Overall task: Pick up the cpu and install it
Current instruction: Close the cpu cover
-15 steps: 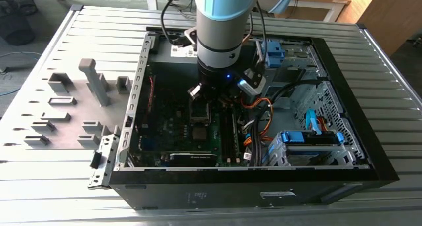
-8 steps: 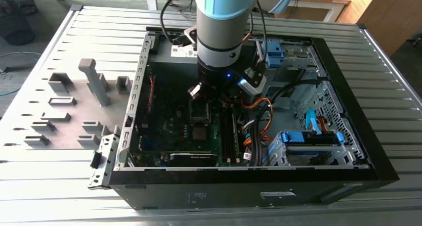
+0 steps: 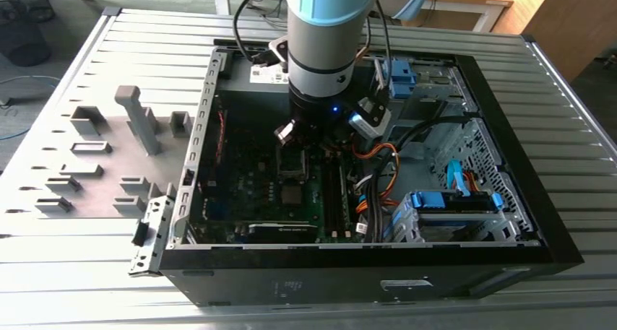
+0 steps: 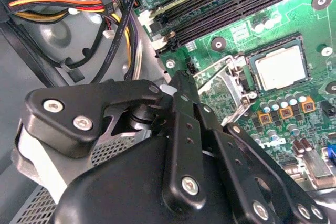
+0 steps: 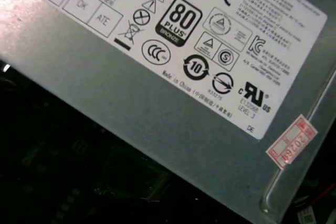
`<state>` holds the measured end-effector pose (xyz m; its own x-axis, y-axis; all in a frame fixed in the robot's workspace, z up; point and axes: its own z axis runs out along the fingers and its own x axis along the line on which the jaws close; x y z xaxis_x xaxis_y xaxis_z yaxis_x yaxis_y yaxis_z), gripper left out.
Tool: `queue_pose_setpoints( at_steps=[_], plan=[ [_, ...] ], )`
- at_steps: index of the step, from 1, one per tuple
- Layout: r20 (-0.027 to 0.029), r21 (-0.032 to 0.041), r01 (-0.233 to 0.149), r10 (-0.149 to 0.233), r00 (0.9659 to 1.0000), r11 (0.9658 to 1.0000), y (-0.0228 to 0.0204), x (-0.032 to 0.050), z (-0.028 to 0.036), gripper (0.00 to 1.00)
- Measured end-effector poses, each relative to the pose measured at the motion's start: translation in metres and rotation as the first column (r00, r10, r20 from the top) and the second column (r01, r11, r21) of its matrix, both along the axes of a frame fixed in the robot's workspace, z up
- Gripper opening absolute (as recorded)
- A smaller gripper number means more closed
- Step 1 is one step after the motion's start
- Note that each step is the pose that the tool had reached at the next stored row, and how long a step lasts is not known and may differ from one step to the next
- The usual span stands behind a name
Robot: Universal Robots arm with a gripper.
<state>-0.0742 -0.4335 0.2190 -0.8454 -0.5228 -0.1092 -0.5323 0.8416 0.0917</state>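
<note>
The cpu [image 4: 278,66], a small square chip with a pale metal top, lies flat in its socket on the green motherboard [image 4: 231,35] in the second wrist view. The socket's metal bracket [image 4: 232,85] stands swung open beside it, with its wire lever raised. My gripper [image 3: 294,139] hangs inside the open computer case [image 3: 207,128], low over the dark socket area [image 3: 292,164] in the exterior view. Its black linkage [image 4: 199,145] shows in the second wrist view, a short way off from the cpu. Nothing is seen held.
Black memory slots [image 4: 236,3] run past the socket. Yellow, orange and black cables [image 4: 79,3] bundle at the board's edge. The grey power supply [image 5: 173,119] is close to the wrist. Drive bays with blue clips [image 3: 453,200] fill the case's right. Grey holder fixtures [image 3: 106,157] stand on the slatted table.
</note>
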Motion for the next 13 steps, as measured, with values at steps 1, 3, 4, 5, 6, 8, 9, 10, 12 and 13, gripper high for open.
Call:
queue_pose_setpoints(
  at_steps=[1,3,4,5,6,8,9,10,12,13],
  plan=[
    [0.0,-0.0001,0.0,0.0,1.0,1.0,-0.0003,0.0,0.0006,0.11],
    [0.0,0.0,-0.001,0.001,1.0,1.0,-0.0009,0.0,0.0017,0.11],
    [0.0,0.0001,-0.002,0.002,1.0,1.0,-0.0012,0.0,0.0023,0.11],
    [0.0,0.0001,-0.002,0.002,1.0,1.0,-0.0015,0.0,0.0029,0.11],
    [0.0,0.0001,-0.002,0.002,1.0,1.0,-0.0018,0.0,0.0034,0.11],
    [0.0001,0.0002,-0.003,0.003,1.0,1.0,-0.0024,0.0,0.0045,0.11],
    [0.0001,0.0002,-0.003,0.003,1.0,1.0,-0.0027,0.0,0.0051,0.11],
    [0.0,0.0001,-0.004,0.004,1.0,1.0,-0.0031,0.0,0.0057,0.11],
    [0.0,0.0002,-0.004,0.004,1.0,1.0,-0.0037,0.0,0.0068,0.11],
    [0.0,0.0001,-0.004,0.004,1.0,1.0,-0.0041,0.0,0.0073,0.11]
  ],
)
